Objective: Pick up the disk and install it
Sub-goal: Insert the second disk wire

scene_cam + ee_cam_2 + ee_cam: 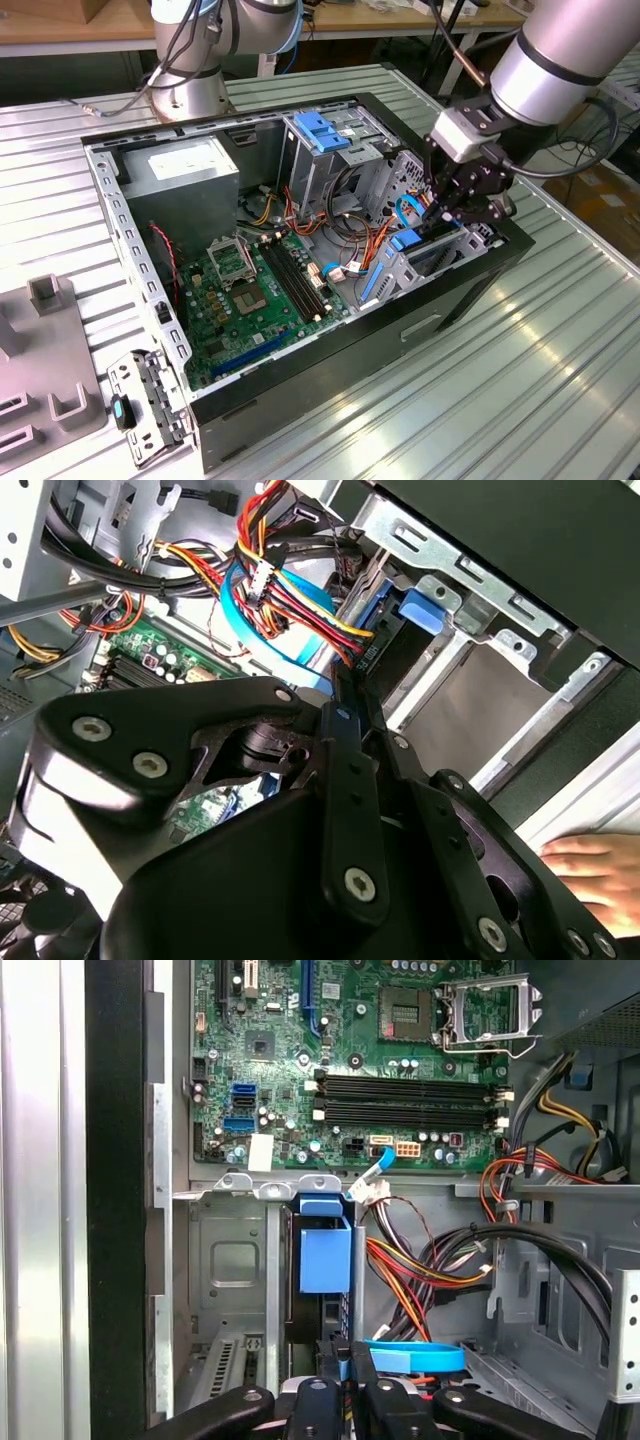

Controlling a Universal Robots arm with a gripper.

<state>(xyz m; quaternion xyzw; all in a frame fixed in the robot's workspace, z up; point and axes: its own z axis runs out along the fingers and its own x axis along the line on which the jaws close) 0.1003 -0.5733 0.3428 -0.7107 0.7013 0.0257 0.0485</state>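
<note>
In the exterior view, an open computer case [300, 250] lies on its side on a ribbed metal table [520, 380]. The arm comes in from the exterior view's right, and its black gripper [462, 205] hangs over the case's near right corner, at the drive bay. Below it the disk [425, 248] stands on edge in that bay, a blue rail tab at its upper end. The green motherboard [250, 300] covers the case floor, the grey power supply [185, 170] sits in the far left corner, and a drive cage [325, 140] with a light-blue top stands at the back. A loose metal bracket [145, 400] lies on the table beside the case.

In the second wrist view, the gripper's black linkage fills the foreground, and its 2 fingers [350, 730] run close together toward the disk's edge [385, 640], where a blue tab [420, 610] shows inside the metal bay. Whether they pinch the disk or only touch it, I cannot tell. Red, yellow and blue cables [290, 590] bunch just beside the bay. A person's hand [595, 865] rests on the table outside the case.

In the first wrist view, the disk [320, 1290] sits upright in the bay with its blue rail [325, 1250] facing the camera. The gripper [345, 1380] is just beside the disk's near end, next to a flat blue cable [415, 1358].
</note>
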